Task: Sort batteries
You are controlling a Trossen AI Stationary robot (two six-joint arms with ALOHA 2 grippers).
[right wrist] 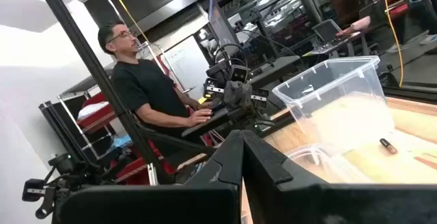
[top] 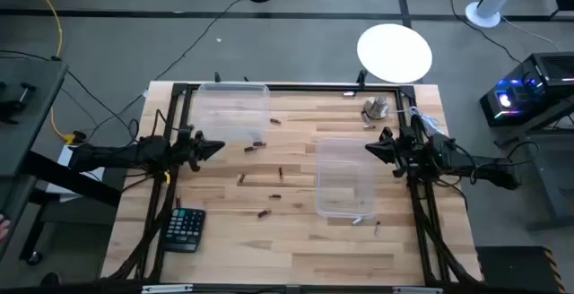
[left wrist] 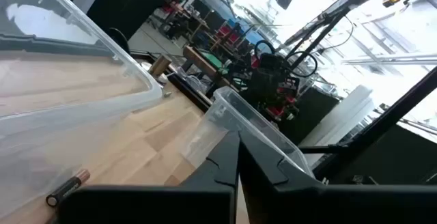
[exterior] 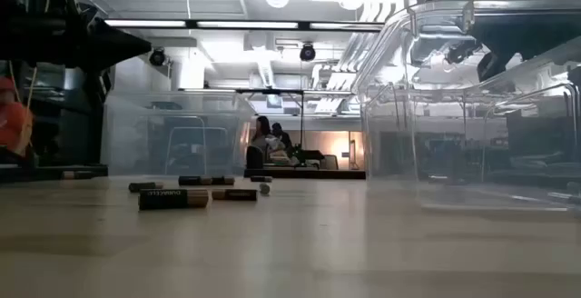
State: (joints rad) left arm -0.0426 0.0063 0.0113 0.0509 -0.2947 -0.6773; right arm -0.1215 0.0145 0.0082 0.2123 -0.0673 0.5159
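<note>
— While parked at the table's (top: 296,240) edges, left gripper (top: 218,146) and right gripper (top: 369,148): fingers pressed shut, holding nothing.
— Batteries (top: 262,145) scattered on bare wood between the two clear bins (top: 231,108), none sorted yet.
— Likely trouble: rolling away under a nudge, or slipping from a hasty, off-centre pinch.

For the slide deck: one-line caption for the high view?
Batteries scattered between two clear bins, left end effector and right end effector shut, nothing sorted.
</note>
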